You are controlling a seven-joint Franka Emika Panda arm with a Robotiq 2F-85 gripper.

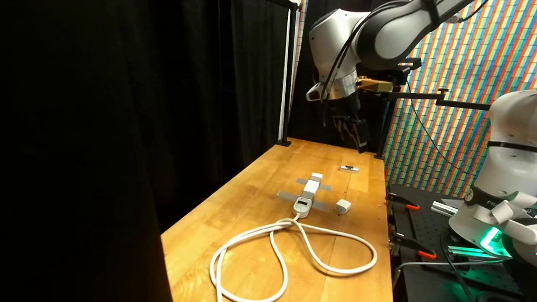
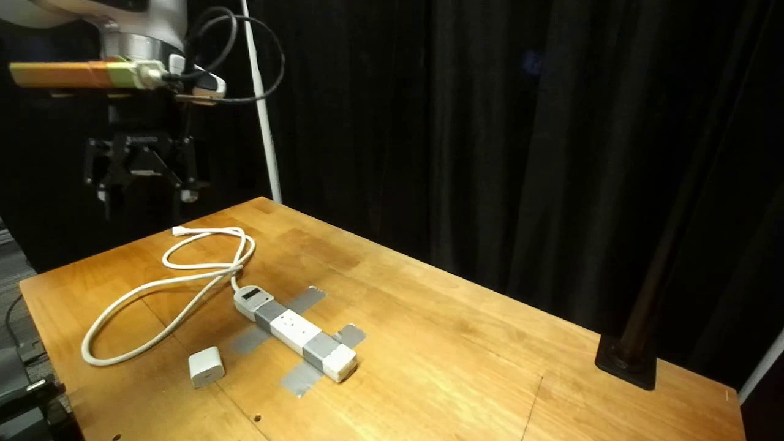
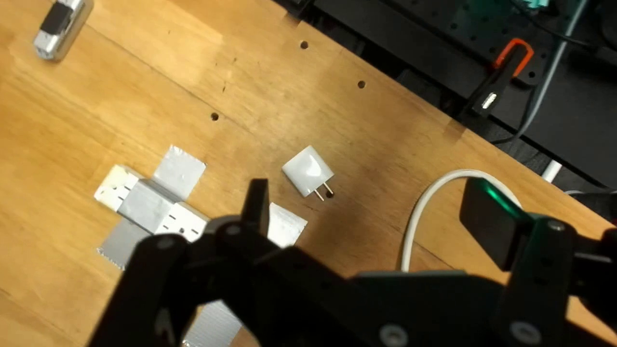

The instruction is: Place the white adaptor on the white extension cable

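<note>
The white adaptor (image 1: 342,206) lies loose on the wooden table, beside the socket block of the white extension cable (image 1: 311,187) and apart from it. In the wrist view, two thin prongs stick out of the adaptor (image 3: 307,170) along the tabletop. Strips of grey tape cross the socket block (image 2: 295,329), leaving some outlets uncovered. Its cord loops away over the table. High above the table my gripper (image 2: 144,199) hangs open, nothing between its fingers. From the wrist, the adaptor shows beyond the left finger (image 3: 255,205), and part of the block is hidden behind the gripper (image 3: 376,212).
A small silver-and-black piece (image 3: 60,26) rests farther along the table. Orange-tipped clamps (image 1: 426,254) sit at the table's edge by the robot base. A black post foot (image 2: 626,362) stands at a table edge, and dark curtains hang behind.
</note>
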